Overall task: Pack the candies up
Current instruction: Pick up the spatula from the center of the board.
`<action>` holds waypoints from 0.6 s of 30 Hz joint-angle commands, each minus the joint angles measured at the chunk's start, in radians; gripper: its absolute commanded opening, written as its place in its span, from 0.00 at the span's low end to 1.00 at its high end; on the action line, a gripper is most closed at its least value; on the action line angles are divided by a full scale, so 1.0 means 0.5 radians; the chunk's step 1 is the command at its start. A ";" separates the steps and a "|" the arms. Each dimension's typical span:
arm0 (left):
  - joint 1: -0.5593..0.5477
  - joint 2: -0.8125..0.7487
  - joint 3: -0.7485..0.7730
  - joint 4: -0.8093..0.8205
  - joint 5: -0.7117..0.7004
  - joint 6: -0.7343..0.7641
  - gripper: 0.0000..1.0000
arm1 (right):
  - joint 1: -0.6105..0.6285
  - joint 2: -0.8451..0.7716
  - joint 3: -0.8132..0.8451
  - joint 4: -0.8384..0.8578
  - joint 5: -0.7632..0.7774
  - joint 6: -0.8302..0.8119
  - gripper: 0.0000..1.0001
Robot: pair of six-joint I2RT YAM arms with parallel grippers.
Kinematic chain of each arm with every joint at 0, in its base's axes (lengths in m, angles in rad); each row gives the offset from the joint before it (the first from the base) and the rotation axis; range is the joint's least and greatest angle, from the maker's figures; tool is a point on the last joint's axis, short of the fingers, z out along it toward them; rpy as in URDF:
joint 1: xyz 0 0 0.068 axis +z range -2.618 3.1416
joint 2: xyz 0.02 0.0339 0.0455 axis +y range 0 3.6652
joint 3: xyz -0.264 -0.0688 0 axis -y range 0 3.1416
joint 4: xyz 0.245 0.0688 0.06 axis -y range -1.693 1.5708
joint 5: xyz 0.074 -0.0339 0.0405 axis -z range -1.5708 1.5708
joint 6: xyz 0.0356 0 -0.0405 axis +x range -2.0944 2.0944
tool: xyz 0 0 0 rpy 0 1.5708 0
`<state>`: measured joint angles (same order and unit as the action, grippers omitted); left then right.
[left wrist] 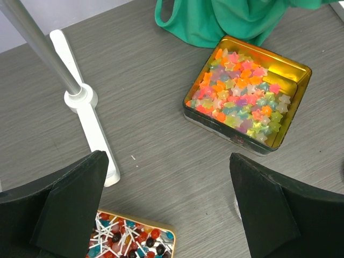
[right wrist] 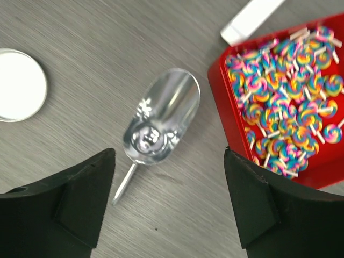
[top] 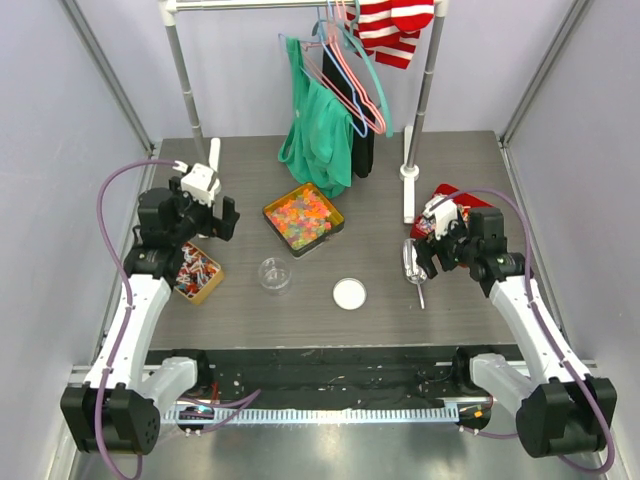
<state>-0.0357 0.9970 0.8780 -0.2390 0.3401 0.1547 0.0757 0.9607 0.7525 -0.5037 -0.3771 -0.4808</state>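
The candies [top: 302, 216] are tiny star-shaped pieces in orange, yellow, green and pink, filling a square gold tin [top: 335, 213] at mid-table; they also show in the left wrist view [left wrist: 239, 91]. A small clear jar [top: 274, 273] stands in front of the tin, with its white lid [top: 349, 293] to the right. A metal scoop [right wrist: 161, 115] lies on the table just ahead of my right gripper [right wrist: 169, 204], which is open and empty. My left gripper [left wrist: 169, 209] is open and empty, hovering left of the tin.
A smaller gold tin [left wrist: 173, 228] of lollipops sits under my left gripper. A red tray [right wrist: 217, 91] of swirl lollipops lies right of the scoop. A clothes rack with white feet [left wrist: 86, 107] and a green garment [top: 315, 130] stands at the back.
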 commanded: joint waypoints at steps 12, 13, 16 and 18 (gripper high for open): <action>-0.008 -0.129 -0.044 0.116 0.062 -0.036 1.00 | -0.001 0.477 -0.097 0.195 0.196 0.047 0.58; -0.002 -0.132 -0.047 0.119 0.062 -0.033 1.00 | -0.001 0.523 -0.100 0.194 0.181 0.054 0.57; -0.005 -0.138 -0.059 0.131 0.065 -0.030 1.00 | -0.004 0.603 -0.112 0.207 0.190 0.057 0.50; -0.002 -0.138 -0.065 0.137 0.071 -0.024 1.00 | -0.010 0.643 -0.115 0.225 0.202 0.075 0.48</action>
<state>-0.0372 0.9504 0.8543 -0.2222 0.3515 0.1394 0.0753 1.2587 0.6891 -0.4385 -0.2684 -0.4675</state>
